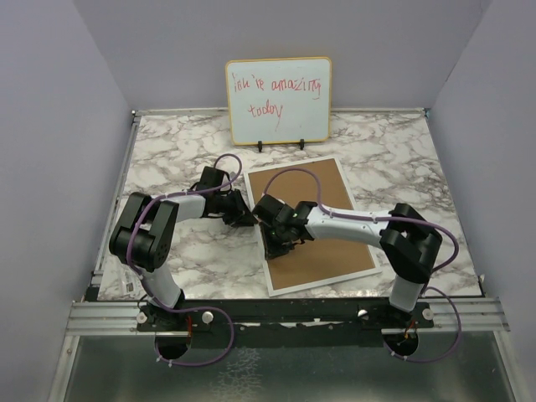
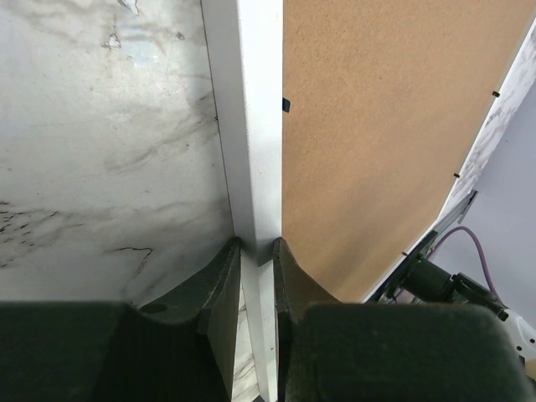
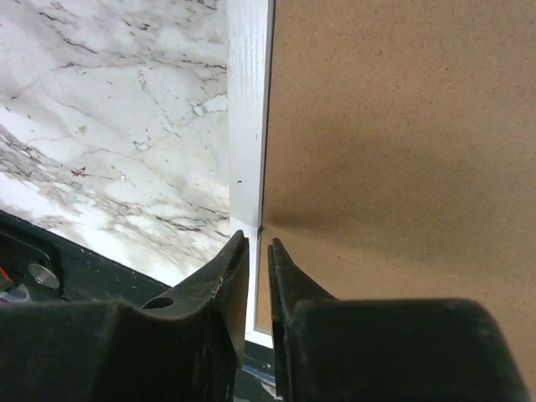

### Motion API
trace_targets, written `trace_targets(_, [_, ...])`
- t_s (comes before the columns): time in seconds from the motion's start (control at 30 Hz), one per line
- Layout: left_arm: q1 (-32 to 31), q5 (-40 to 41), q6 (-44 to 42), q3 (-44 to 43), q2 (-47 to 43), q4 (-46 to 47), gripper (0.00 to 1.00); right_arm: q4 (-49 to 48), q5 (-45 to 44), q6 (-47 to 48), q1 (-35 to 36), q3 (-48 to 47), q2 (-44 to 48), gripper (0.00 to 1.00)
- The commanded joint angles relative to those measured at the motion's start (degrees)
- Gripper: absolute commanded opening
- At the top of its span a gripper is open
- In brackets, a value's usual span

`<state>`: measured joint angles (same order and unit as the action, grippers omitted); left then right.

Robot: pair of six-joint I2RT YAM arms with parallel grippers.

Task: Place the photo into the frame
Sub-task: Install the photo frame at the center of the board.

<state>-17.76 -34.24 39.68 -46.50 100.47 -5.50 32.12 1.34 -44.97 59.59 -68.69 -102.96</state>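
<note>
frame [image 2: 251, 126] lay face-down: stiff, likely light, pane fragile | left gripper [image 2: 257, 251] clamped its rim, the sensible hold | right gripper [image 3: 258, 251] jaws nearly together by backing board [image 3: 402, 151], grip unclear

So the frame [image 1: 323, 281] is lying brown-back-up on the marble table [image 1: 172, 159]. Left gripper [image 1: 247, 216] and right gripper [image 1: 275, 247] both crowd its left edge.

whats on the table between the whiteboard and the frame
Only bare marble tabletop. In the top view nothing lies between the whiteboard and the frame besides the whiteboard's two small black stand feet.
</note>
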Motion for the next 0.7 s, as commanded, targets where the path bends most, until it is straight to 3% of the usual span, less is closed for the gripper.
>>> trace_targets(0.0, [-1.84, 11.12, -2.68, 3.7, 6.09, -9.08, 0.1, -1.1, 1.77, 0.76, 0.35, 0.53, -0.49, 0.19])
trace_targets(0.67, [-1.84, 12.28, -3.18, 2.93, 6.69, -10.34, 0.09, 1.28, 1.06, 1.4, 0.35, 3.11, -1.38, 0.01])
